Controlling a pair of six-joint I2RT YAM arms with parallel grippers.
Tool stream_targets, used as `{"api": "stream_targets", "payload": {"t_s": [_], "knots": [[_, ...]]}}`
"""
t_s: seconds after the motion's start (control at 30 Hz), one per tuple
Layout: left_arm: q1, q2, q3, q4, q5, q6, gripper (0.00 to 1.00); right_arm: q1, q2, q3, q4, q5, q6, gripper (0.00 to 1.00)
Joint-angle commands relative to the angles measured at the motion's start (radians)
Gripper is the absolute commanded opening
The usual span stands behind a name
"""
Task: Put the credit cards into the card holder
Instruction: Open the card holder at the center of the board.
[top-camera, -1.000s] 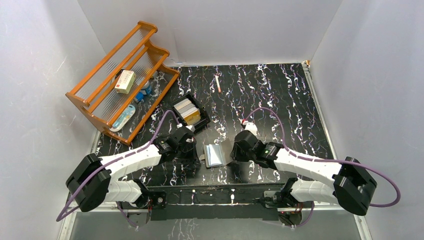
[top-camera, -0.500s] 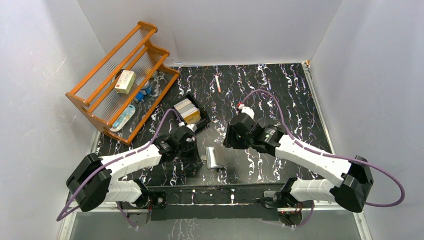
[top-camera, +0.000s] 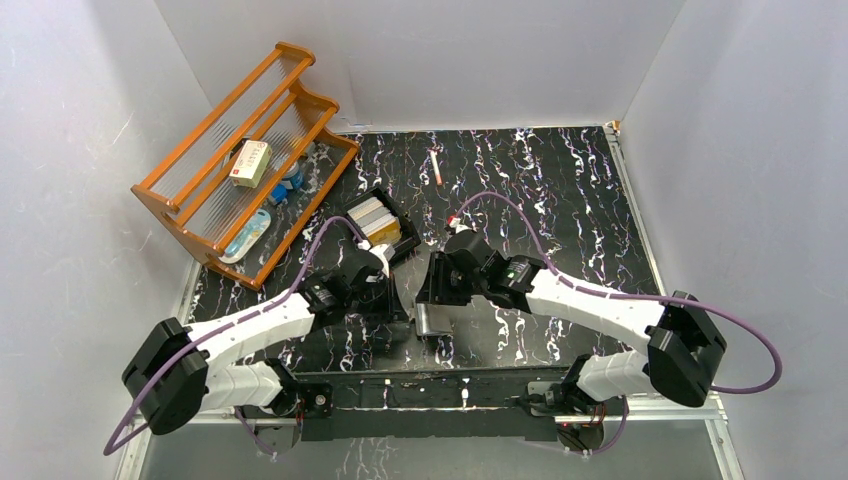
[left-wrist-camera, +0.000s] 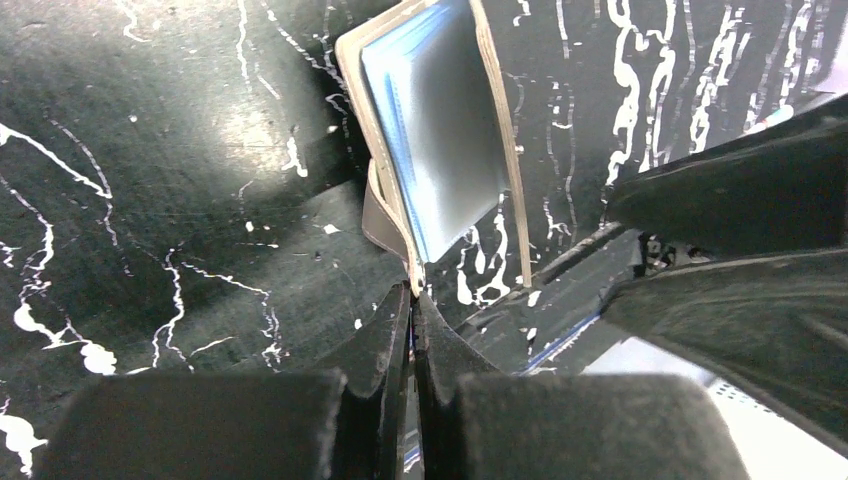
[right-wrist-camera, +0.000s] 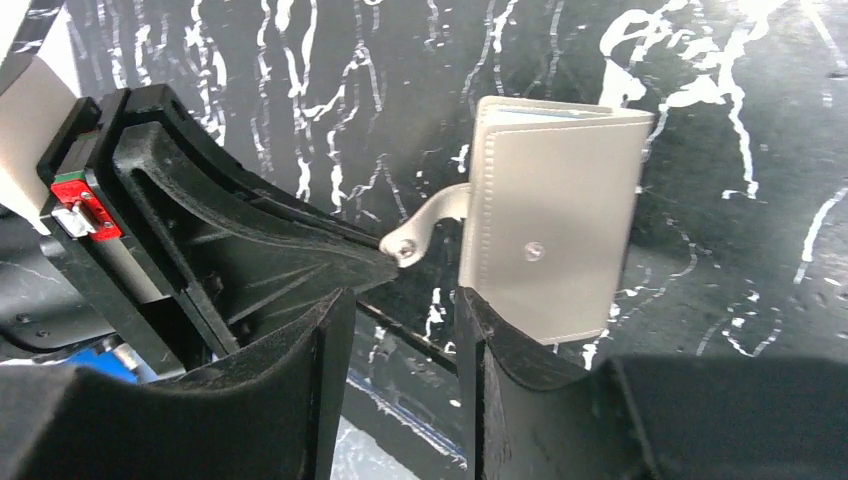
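card holder (right-wrist-camera: 555, 220) (half-folded) | pinched by left gripper (left-wrist-camera: 412, 295) | right gripper (right-wrist-camera: 405, 300) parted beside it

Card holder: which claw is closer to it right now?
Left. The left claw is shut on the card holder at its strap edge, touching it. The right claw is open just short of the outer cover, not touching.

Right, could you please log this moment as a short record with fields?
card holder: partly open, pale-blue inside showing in the left wrist view
left gripper: shut, pinching the card holder's snap tab
right gripper: open, close beside the card holder, holding nothing
credit cards: stacked in the black tray, beyond the left gripper
task stage: no card picked up yet
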Motion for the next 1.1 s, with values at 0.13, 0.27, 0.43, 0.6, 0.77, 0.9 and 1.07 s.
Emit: {"api": "stream_targets", "payload": {"t_s": [0.13, 0.27, 0.43, 0.6, 0.77, 0.9, 1.07], "knots": [[0.002, -0.092, -0.013, 0.072, 0.053, -0.008, 0.0, 0.011, 0.019, 0.034, 0.093, -0.027, 0.037, 0.48], [0.001, -0.1, -0.014, 0.065, 0.051, -0.006, 0.0, 0.011, 0.028, 0.022, 0.072, 0.02, 0.035, 0.47], [0.001, -0.082, -0.008, 0.048, 0.046, 0.005, 0.0, 0.011, 0.063, 0.025, 0.027, 0.089, 0.008, 0.49], [0.001, -0.081, -0.014, 0.046, 0.04, 0.007, 0.0, 0.011, 0.089, 0.022, 0.007, 0.139, -0.006, 0.49], [0.002, -0.084, -0.019, 0.031, 0.03, 0.013, 0.0, 0.011, 0.128, 0.015, 0.033, 0.136, -0.008, 0.54], [0.002, -0.09, -0.029, 0.026, 0.025, 0.014, 0.0, 0.011, 0.162, 0.025, 0.04, 0.156, -0.014, 0.55], [0.001, -0.095, -0.031, 0.014, 0.018, 0.016, 0.0, 0.011, 0.198, 0.034, 0.035, 0.197, -0.033, 0.53]]}}
